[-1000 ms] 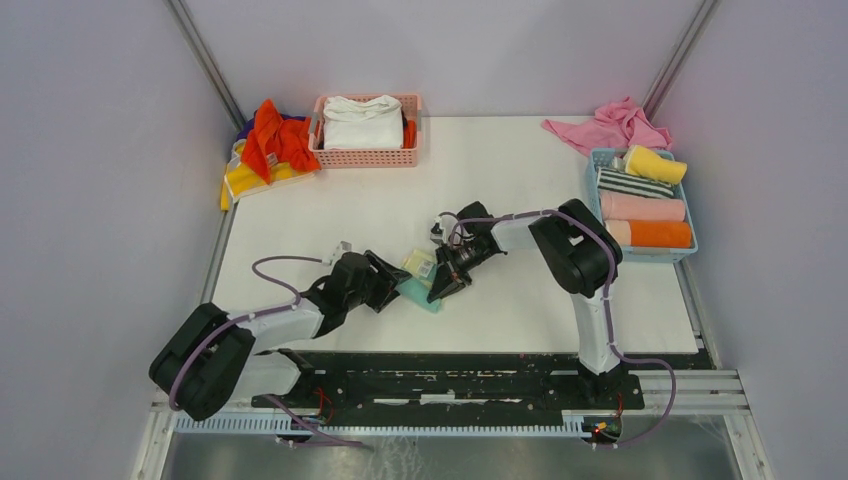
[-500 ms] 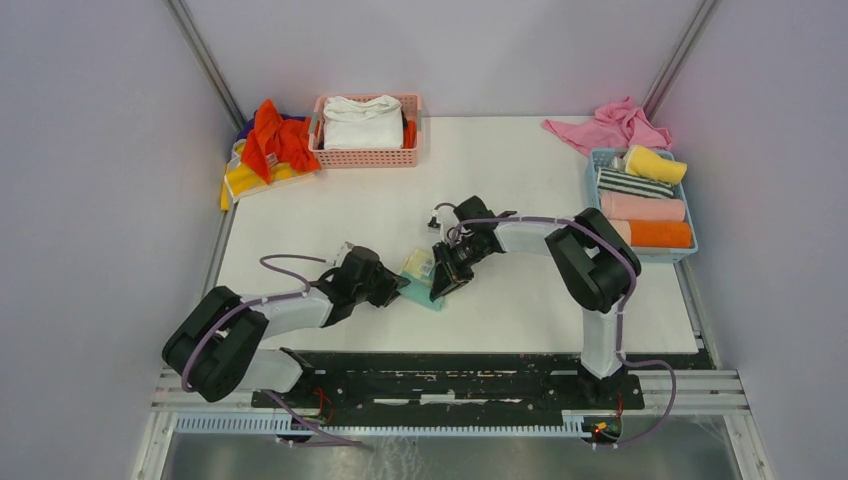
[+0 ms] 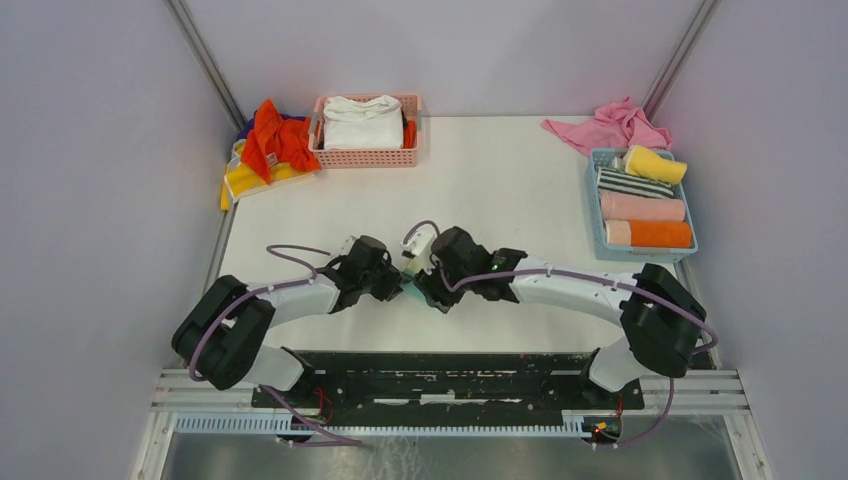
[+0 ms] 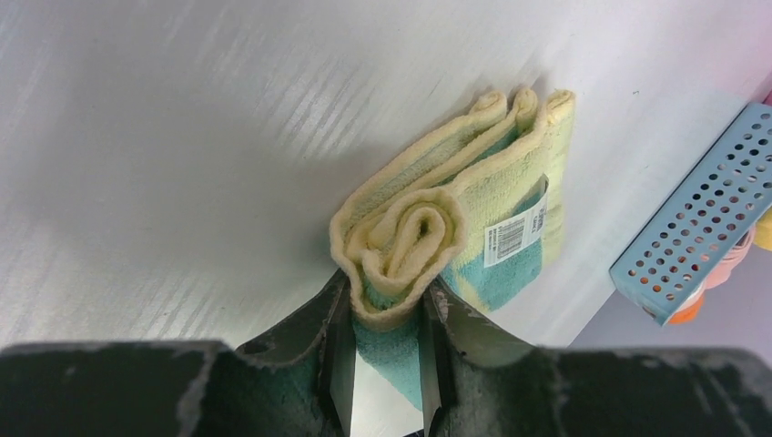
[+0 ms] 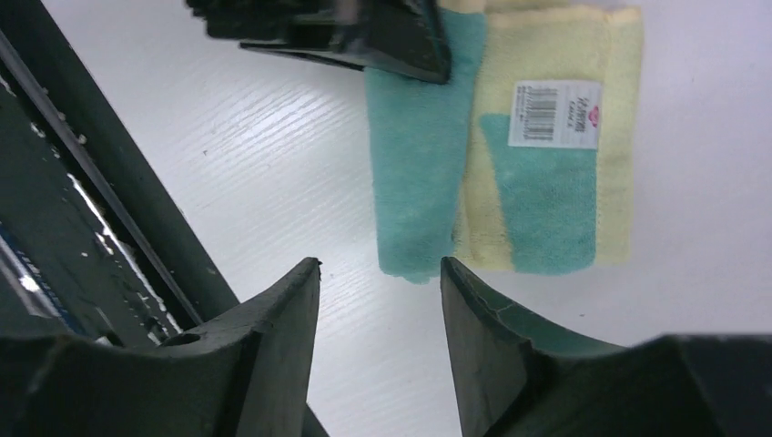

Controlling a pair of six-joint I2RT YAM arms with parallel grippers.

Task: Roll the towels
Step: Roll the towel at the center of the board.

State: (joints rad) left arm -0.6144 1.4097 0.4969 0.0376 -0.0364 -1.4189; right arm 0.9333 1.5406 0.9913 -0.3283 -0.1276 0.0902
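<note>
On table (image 3: 500, 170) centre, left tool (image 4: 385, 291) clenching barcode-tagged towel (image 4: 455, 228), right tool (image 5: 380, 269) parted, empty.

towel (image 4: 428, 228) pale yellow with teal blocks | label (image 5: 553, 114) white, black barcode | basket (image 4: 692, 228) light blue | table (image 3: 500, 170) white

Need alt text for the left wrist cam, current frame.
The left gripper pinches the rolled end of a pale yellow and teal terry towel between its two dark fingers. The rest of the cloth lies folded on the white table, with a white barcode label showing. The corner of a blue perforated plastic basket sits at the right edge.
</note>
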